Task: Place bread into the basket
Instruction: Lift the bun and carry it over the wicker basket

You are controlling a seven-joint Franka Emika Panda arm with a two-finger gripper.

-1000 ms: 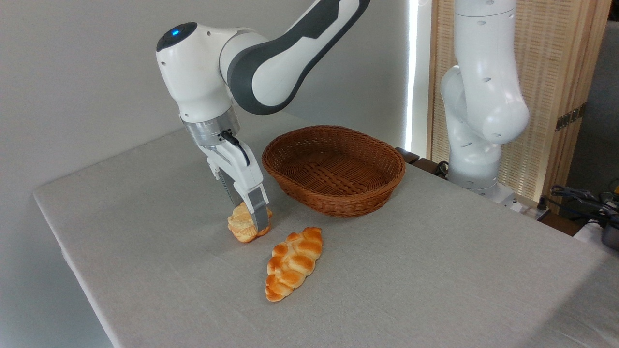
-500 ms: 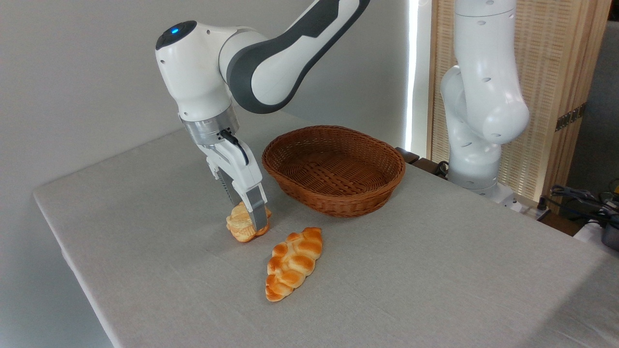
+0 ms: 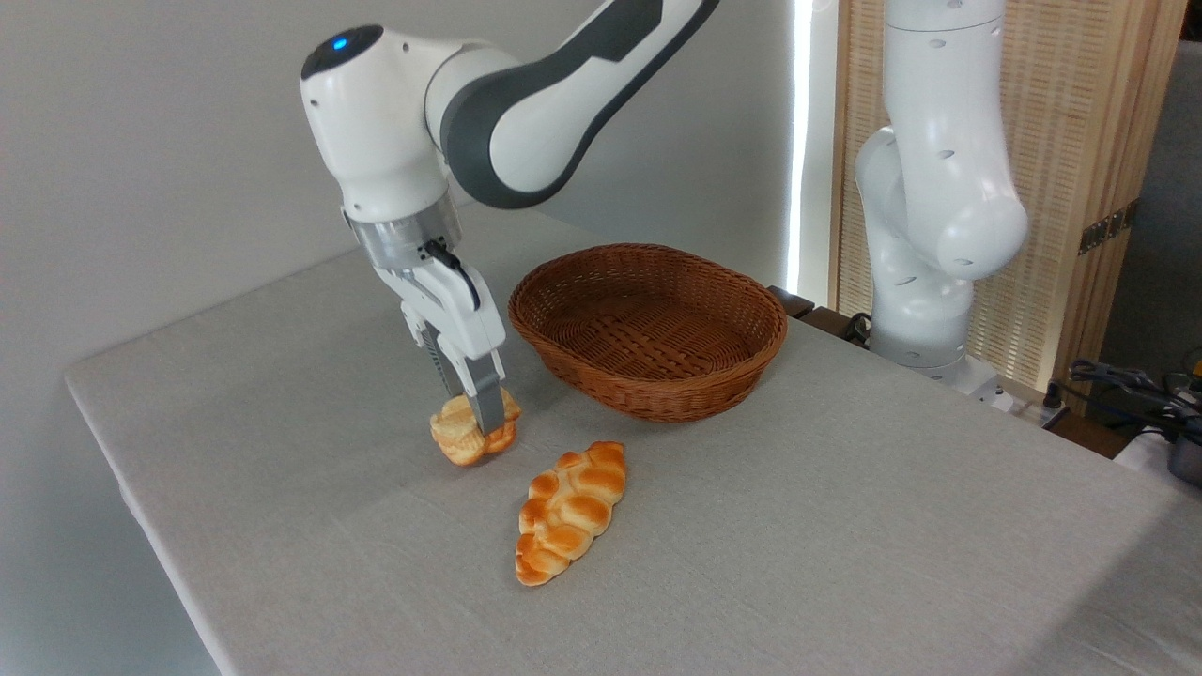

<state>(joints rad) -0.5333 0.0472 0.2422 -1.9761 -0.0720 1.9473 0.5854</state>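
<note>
The bread (image 3: pixel 457 436), a small pale golden bun with a ridged lower half, hangs tilted just above the tablecloth, left of the table's middle. My gripper (image 3: pixel 479 424) is shut on it from above, with one grey finger (image 3: pixel 486 407) across its front. The basket (image 3: pixel 648 328), an oval brown wicker one with nothing in it, stands to the right of the bun and further back.
A longer braided orange-brown loaf (image 3: pixel 568 510) lies on the cloth in front of the basket. The arm's white base column (image 3: pixel 930 188) rises at the back right before a wooden slatted screen. The table's left edge (image 3: pixel 141 526) runs well away from the bun's side.
The gripper has risen slightly with the bun held in it, so the bun has come off the cloth. The braided loaf and basket have not moved.
</note>
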